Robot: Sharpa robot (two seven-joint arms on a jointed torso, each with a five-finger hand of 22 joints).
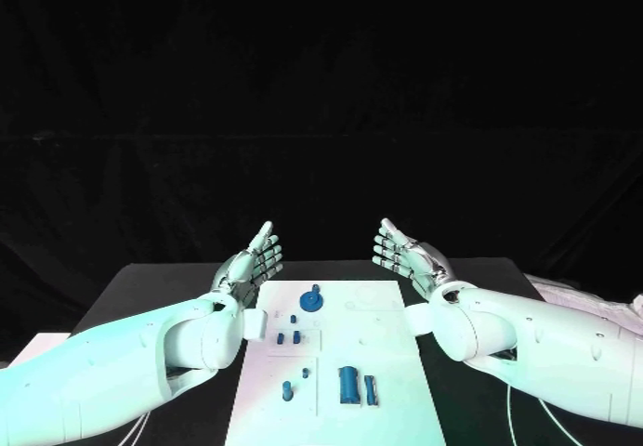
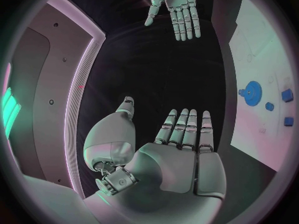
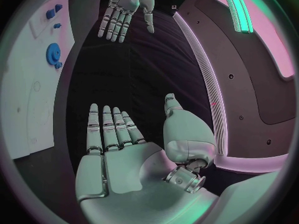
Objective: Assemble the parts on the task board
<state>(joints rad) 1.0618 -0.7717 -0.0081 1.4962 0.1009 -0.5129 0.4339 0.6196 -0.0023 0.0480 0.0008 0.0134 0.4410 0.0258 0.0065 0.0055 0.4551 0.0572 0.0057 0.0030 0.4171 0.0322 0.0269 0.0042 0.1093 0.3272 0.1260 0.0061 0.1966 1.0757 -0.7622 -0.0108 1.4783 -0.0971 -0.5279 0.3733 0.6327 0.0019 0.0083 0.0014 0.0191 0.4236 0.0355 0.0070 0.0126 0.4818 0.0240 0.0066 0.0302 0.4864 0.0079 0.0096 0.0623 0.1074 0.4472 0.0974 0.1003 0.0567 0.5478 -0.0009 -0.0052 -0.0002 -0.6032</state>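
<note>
Risk, as a judgement: parts are small and packed close on the task board (image 1: 375, 372), so a wide flat hand coming down could knock neighbours or roll the cylinders off the edge. The gear (image 1: 314, 299) w/ its post sits upper-centre of the board, nearest both hands, so it's the likeliest to get clipped.

Other parts: small pegs (image 1: 285, 339) mid-left of board, two upright-looking cylinders (image 1: 357, 384) lower centre, a small piece (image 1: 287, 391) lower left. Can't tell which are seated vs loose, so the scene fits either an early or a late stage.

Pose: left hand (image 1: 254, 264) and right hand (image 1: 406, 255) are raised above the board's far end, one each side, palms facing each other. Fingers straight, together-ish, thumbs out; both hold nothing. Wrist views agree: left hand (image 2: 174, 157), right hand (image 3: 118, 154) flat, empty.
</note>
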